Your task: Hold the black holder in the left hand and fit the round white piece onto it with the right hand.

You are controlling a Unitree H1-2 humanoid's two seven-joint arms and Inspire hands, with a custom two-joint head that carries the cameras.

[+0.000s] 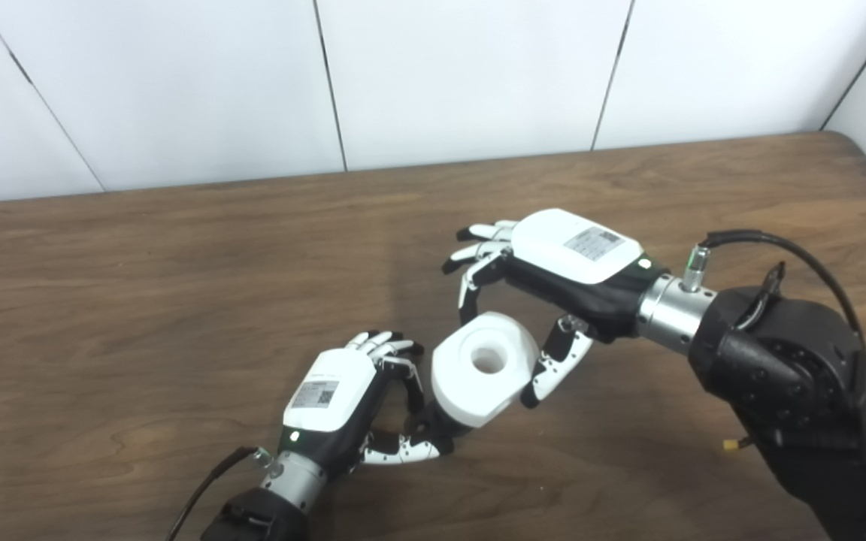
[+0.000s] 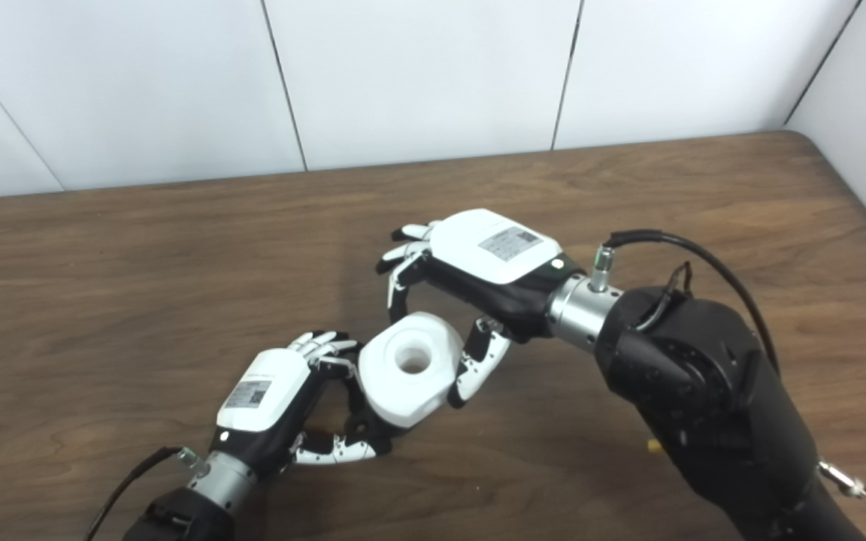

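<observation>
The round white piece (image 1: 484, 368) has a hole in its middle and sits tilted on the black holder (image 1: 433, 422), which shows only as a dark stub beneath it. My left hand (image 1: 335, 398) is shut on the holder, low over the table near the front. My right hand (image 1: 561, 263) holds the white piece between its thumb and forefinger. The forefinger arches down to the piece's far side and the thumb (image 1: 553, 362) lies against its right side. The same scene shows in the right eye view, with the piece (image 2: 410, 368) between both hands.
The brown wooden table (image 1: 140, 300) stretches back to a white panelled wall. Its right rear corner (image 1: 854, 143) is rounded. A small yellow part sticks out from my right forearm.
</observation>
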